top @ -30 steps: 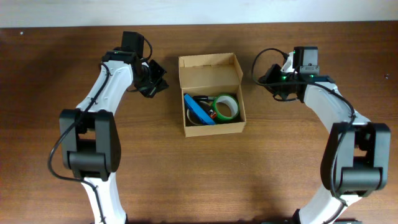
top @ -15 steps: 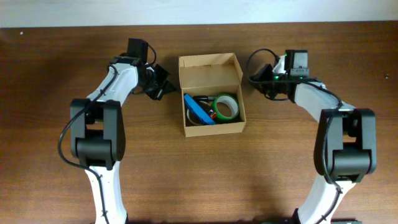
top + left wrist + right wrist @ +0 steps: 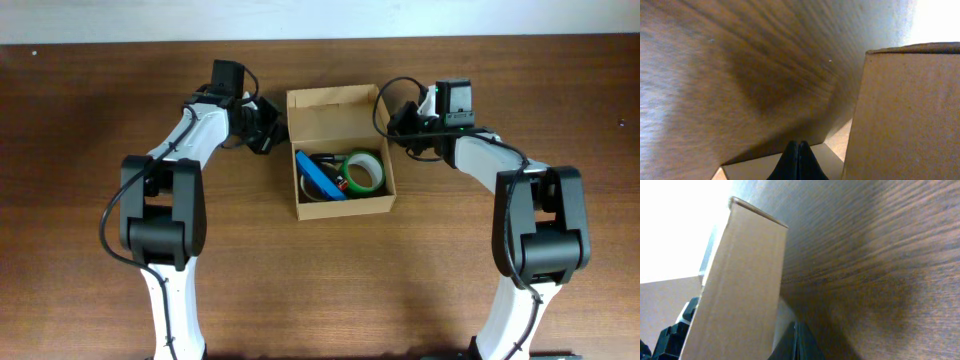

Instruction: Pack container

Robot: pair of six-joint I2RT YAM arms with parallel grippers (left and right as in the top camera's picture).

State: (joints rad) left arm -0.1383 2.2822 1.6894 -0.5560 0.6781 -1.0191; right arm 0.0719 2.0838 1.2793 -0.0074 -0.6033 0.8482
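My left gripper (image 3: 798, 161) is pinched closed, the two black fingertips meeting with nothing visible between them; the right gripper (image 3: 799, 342) looks pinched closed too, though its tips are dark and harder to read. Each sits low, just beside a side wall of the container (image 3: 345, 207), which stands mid-table (image 3: 300, 290) between the arms, its flap lid (image 3: 335, 118) open at the far end. Inside lie a green tape roll (image 3: 364, 172) and a blue case (image 3: 320, 176).

I judge the box light and thin-walled; it should slide readily on the wood and buckle if squeezed hard. I would work the flap by its free edge or corners and steady the box at both sides.

Both arms reach forward and fold inward at the elbow; the wrists turn in on the lid end, roughly mirrored.
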